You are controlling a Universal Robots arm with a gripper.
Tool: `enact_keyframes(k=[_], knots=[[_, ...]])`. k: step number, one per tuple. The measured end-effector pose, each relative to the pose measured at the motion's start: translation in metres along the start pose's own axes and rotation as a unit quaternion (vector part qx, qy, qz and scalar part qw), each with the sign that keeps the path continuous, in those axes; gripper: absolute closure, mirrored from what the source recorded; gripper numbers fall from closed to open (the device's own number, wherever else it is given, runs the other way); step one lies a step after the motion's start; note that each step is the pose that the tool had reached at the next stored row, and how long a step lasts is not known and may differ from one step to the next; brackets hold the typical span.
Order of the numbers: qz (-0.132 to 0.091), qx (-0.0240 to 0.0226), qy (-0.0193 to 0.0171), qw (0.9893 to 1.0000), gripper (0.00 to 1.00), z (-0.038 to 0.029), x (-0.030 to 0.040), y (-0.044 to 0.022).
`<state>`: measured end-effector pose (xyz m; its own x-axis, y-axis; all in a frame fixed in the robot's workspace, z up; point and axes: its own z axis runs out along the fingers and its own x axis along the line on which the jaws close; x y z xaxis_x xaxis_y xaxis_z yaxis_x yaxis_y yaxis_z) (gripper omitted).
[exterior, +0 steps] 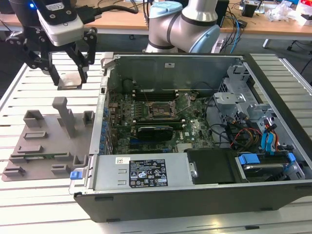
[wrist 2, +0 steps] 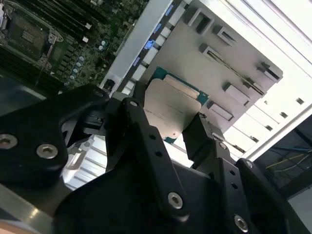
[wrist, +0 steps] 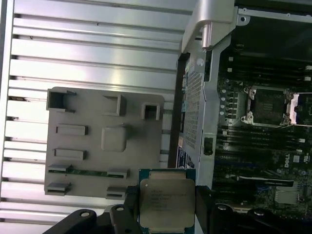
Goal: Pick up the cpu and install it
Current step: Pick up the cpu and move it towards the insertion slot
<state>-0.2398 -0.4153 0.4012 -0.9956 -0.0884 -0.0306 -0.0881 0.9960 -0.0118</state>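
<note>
Silvery cpu [wrist: 165, 204] clamped tight in the jaws, white slatted surface [exterior: 39, 209] and grey tray [exterior: 48, 144] below them, cluttered desk [exterior: 122, 19] behind.

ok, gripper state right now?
Gripper: shut on the small flat square cpu with a pale silver-grey metal top, pinched by its opposite edges.
</note>
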Motion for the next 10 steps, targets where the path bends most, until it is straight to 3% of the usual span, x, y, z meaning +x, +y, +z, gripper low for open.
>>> enact_keyframes(k=[10], knots=[[0.0, 0.0001, 0.0, 1.0, 0.45, 0.0007, -0.0234, -0.0021]])
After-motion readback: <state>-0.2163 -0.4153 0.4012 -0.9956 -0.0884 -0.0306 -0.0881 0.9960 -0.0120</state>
